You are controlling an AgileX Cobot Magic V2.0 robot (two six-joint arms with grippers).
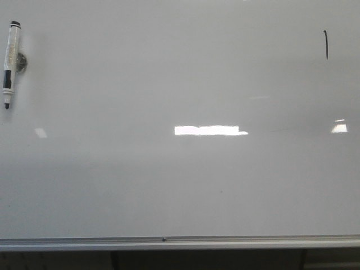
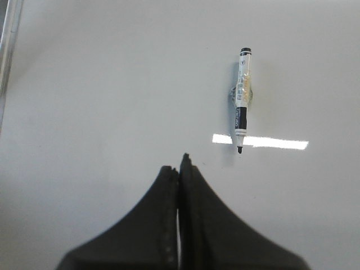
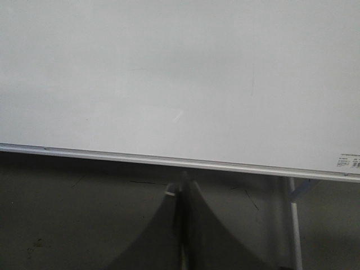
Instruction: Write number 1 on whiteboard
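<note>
I am looking at the whiteboard (image 1: 180,185) from the front, and the number 1 (image 1: 326,45) is showing as a short, thin, near-vertical black stroke in its upper right corner. The marker pen (image 1: 9,63) is hanging upright against a small holder at the upper left edge, tip pointing down, well apart from the stroke. By my judgement the writing is done and the pen is back on its holder, so little is remaining beyond pulling clear. My left end effector (image 2: 179,163) is sitting with its jaws pressed together and holding nothing; in its wrist view the marker pen (image 2: 242,98) is lying ahead of the fingertips and off to one side, not touching them, its long axis running roughly in line with the fingers. My left arm is the nearer to the pen. My right end effector (image 3: 183,185) is likewise closed and empty, facing the board's silver bottom frame (image 3: 169,159).
</note>
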